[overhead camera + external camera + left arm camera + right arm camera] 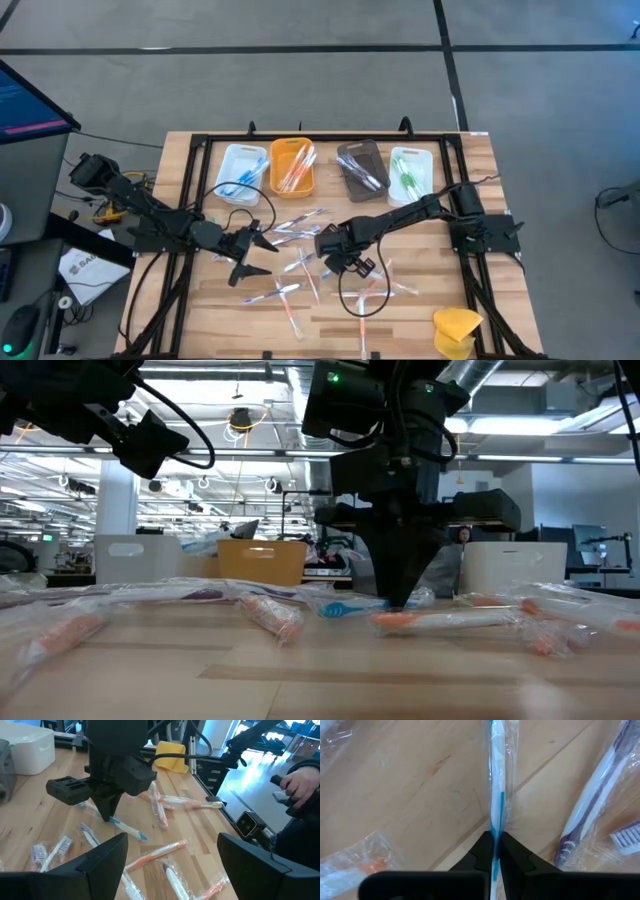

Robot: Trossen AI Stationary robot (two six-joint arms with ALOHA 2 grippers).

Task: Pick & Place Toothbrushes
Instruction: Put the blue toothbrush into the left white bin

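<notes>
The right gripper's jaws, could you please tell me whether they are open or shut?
Shut on the blue toothbrush: the right gripper pinches its wrapped handle on the table.

Matt, pale wood-grain table (410,795) beneath right gripper (496,851). Glossy, crinkled clear plastic wrap on blue toothbrush (496,785) between matt black fingers.

I see a gray floor (300,90) with dark lines around the counter (470,290), and bright ceiling lights (240,420) far behind.
</notes>
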